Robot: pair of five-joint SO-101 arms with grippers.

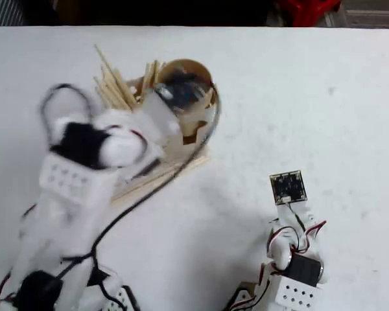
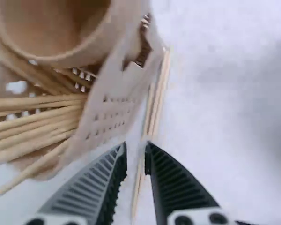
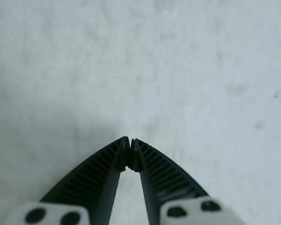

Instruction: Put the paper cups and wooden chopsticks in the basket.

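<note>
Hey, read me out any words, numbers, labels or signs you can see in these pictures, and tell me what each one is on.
No text can be read here.
Small black square circuit board: any marks on it are too small to read.
Brown paper cup, pale wooden chopsticks, perforated light wooden basket, white table: no print visible.

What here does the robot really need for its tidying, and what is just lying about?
For the job:
paper cup
wooden chopsticks
basket
left gripper, at the basket's edge

Just about:
right gripper, shut over the bare table
red thing beyond the table's far edge
</note>
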